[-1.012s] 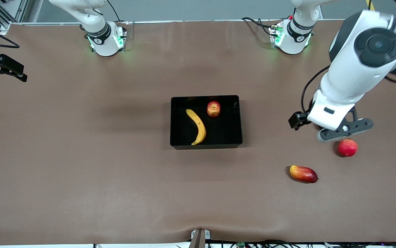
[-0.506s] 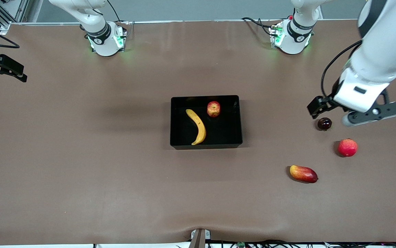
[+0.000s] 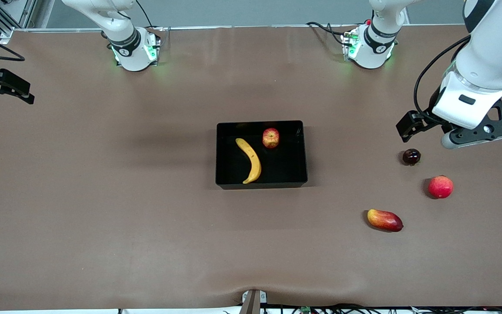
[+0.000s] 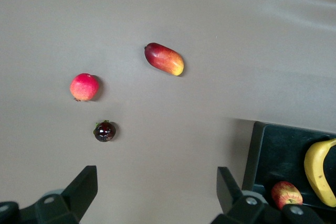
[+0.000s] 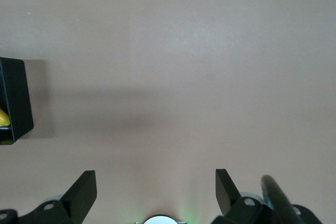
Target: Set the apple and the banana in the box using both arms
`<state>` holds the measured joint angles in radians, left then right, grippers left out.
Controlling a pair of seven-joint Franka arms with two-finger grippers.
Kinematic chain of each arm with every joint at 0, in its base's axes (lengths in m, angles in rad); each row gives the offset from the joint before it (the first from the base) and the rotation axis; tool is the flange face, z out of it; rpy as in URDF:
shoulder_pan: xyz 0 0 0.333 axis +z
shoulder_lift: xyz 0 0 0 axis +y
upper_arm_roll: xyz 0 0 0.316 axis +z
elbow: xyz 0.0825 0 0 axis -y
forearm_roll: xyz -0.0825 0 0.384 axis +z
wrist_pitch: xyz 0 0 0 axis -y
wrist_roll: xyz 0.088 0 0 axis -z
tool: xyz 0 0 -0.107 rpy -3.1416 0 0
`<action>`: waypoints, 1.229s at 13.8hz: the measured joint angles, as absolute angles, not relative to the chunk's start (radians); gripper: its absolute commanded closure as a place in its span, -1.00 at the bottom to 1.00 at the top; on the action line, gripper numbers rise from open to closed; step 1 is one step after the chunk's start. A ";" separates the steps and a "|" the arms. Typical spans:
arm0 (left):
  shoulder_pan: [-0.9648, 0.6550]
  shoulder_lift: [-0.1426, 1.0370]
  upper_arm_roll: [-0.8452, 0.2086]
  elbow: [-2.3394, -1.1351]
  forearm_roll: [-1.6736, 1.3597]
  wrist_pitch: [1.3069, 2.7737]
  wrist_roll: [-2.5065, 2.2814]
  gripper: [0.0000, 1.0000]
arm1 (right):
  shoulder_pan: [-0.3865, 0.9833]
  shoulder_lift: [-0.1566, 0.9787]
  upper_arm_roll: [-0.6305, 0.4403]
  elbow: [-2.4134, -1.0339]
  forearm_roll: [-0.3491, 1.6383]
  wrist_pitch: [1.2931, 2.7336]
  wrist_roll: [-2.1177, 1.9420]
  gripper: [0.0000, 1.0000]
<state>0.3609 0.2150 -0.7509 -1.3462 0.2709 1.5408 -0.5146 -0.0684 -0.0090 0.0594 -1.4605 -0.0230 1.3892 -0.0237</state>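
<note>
Front view: the apple (image 3: 271,138) and the banana (image 3: 249,160) both lie in the box (image 3: 261,184), banana's long axis running toward the camera. The left end effector (image 3: 460,135), fingers spread and empty, hangs over the tabletop (image 3: 102,196) at its arm's end; the right end effector (image 5: 155,190) (also spread, empty) waits. No readable writing.

The banana (image 3: 249,160) and apple (image 3: 271,138) lie side by side in the box (image 3: 261,184), well apart from both tools. The left tool (image 4: 155,192) hangs over the tabletop (image 3: 102,196) near the dark fruit (image 3: 411,156); the round fruit (image 3: 440,186) and mango (image 3: 384,220) lie farther from it.
</note>
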 measured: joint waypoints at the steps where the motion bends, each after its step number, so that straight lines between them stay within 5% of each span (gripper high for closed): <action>1: 0.363 0.210 -0.741 -1.346 0.266 1.540 -0.485 -1.00 | -0.068 -0.009 0.059 -1.461 -0.023 1.389 -0.024 -1.00; 7: 0.090 0.086 -0.280 -1.416 0.095 1.534 -0.255 -1.00 | -0.068 -0.009 0.059 -1.461 -0.023 1.389 -0.024 -1.00; 17: -0.005 -0.064 -0.171 -1.560 0.069 1.531 -0.254 -1.00 | -0.068 -0.009 0.059 -1.461 -0.023 1.389 -0.024 -1.00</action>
